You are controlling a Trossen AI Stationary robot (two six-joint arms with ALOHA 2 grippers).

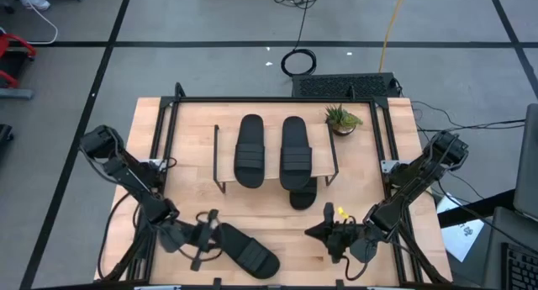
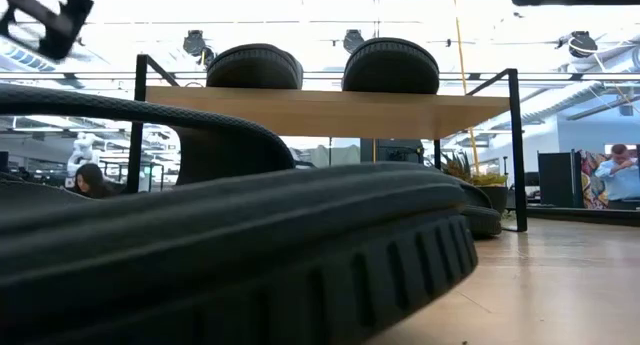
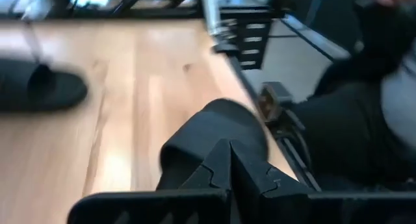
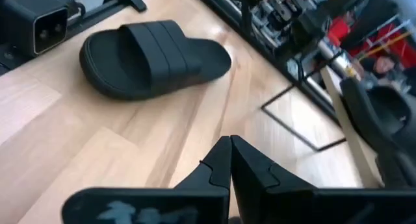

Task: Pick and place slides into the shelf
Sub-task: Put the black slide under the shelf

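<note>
Four black slides are in sight. Nearest, at the desk's (image 1: 189,134) front edge, one slide (image 1: 244,250) lies slantwise with the left gripper (image 1: 204,231) at its end; the jaws are pressed together, holding nothing. The right gripper (image 1: 324,231) hangs over bare wood at the front right, jaws pressed together, holding nothing. Farther back, a third slide (image 1: 303,193) lies partly under the shelf (image 1: 220,160). Two slides (image 1: 250,150) (image 1: 296,151) lie side by side on the shelf top. One potted plant (image 1: 343,119) stands at the far right.
</note>
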